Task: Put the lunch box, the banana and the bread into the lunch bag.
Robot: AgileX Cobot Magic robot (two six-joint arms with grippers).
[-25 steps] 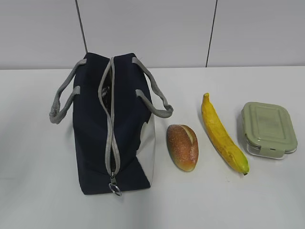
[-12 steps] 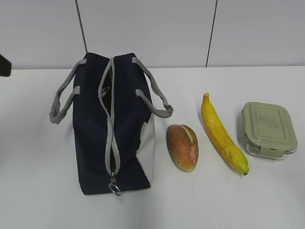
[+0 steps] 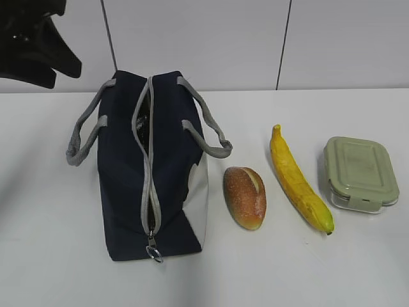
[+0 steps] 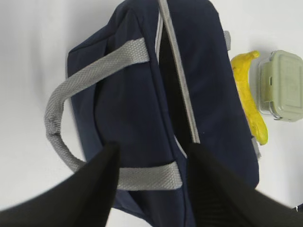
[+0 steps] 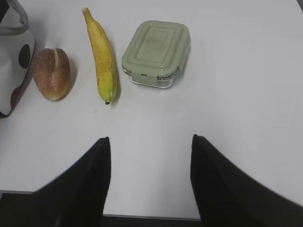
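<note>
A white table (image 3: 307, 275) held the navy lunch bag (image 3: 121, 185) at left, its grey zipper (image 3: 148, 173) partly parted at the far end. To the bag's right lay the banana (image 3: 297, 179), the sage-lidded lunch box (image 3: 360, 173) at far right, and the bread (image 3: 245, 196) just beside the bag's white side panel. The left gripper (image 4: 150, 182) hung above the bag, jaws apart and empty; the right gripper (image 5: 149, 177) hovered over bare table, jaws likewise spread and holding nothing.
</note>
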